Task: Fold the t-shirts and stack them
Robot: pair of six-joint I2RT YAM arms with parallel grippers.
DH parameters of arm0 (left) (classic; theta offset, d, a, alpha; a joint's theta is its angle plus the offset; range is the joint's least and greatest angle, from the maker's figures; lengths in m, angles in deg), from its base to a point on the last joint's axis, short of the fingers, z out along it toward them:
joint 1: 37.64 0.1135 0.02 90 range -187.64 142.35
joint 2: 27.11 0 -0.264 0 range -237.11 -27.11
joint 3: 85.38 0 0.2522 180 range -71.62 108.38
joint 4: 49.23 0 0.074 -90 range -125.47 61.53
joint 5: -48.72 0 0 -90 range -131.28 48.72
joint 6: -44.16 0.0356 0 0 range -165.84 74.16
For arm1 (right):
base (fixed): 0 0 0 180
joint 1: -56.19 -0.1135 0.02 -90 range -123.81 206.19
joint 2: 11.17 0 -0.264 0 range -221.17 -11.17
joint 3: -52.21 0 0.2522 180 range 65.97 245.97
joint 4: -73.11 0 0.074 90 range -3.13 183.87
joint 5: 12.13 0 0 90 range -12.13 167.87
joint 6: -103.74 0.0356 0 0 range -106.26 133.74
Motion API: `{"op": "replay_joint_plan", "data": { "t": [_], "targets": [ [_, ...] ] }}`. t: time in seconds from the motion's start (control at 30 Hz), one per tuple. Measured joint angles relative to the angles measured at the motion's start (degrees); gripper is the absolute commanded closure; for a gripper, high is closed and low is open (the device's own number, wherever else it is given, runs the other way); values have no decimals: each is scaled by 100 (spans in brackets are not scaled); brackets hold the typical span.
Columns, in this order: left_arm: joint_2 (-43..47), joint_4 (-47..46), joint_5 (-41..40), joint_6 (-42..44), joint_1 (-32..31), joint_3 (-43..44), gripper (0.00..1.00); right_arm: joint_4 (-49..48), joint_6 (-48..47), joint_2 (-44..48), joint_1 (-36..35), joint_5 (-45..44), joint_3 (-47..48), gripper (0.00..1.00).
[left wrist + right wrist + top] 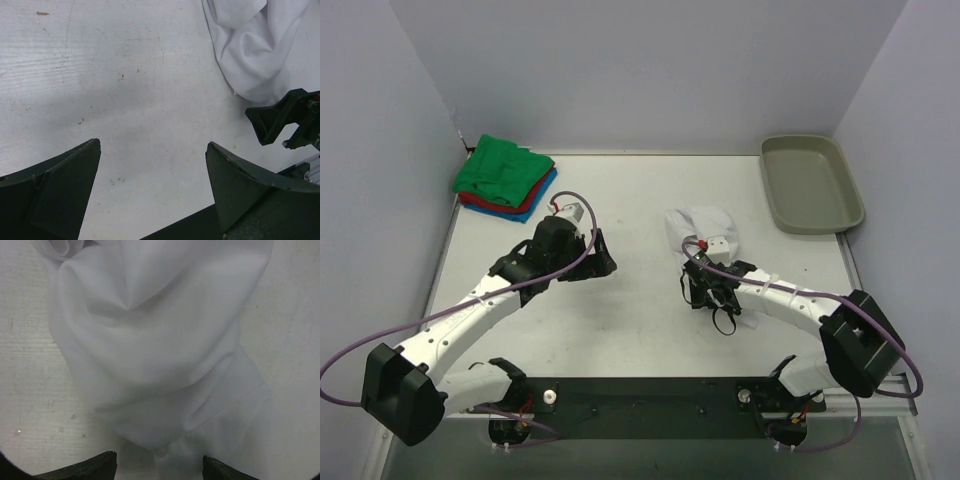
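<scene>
item: white tee (703,226), crumpled mid-table right of centre, its near edge between the parted fingers of my right claw (159,466), seemingly not gripped yet; close fully on the edge before lifting.

One crumpled white t-shirt (705,225), three folded t-shirts (505,172), one tray (810,183), two claws: left claw (152,185), right claw (160,467).
</scene>
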State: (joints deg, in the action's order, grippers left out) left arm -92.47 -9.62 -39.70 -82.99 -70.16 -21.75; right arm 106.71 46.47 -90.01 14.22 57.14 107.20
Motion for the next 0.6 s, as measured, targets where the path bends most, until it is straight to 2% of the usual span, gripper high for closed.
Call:
{"op": "replay_joint_plan", "data": {
  "t": [0.03,0.2,0.23,0.3,0.47,0.6],
  "targets": [
    [24,-17,17,0,-13,-17,4,-4,17,-85,7,-15,2,45],
    [164,-70,35,7,-15,-90,4,-33,70,-376,59,-85,24,71],
    [184,-74,35,9,-15,-96,4,-33,81,-428,72,-96,39,83],
    [195,-94,24,15,-15,-98,4,-33,81,-507,76,-122,68,100],
    [192,-160,15,35,-15,-116,4,39,164,-542,79,-299,175,100],
    [188,-219,11,33,-15,-129,4,501,2,-455,-13,-468,780,100]
  ]
}}
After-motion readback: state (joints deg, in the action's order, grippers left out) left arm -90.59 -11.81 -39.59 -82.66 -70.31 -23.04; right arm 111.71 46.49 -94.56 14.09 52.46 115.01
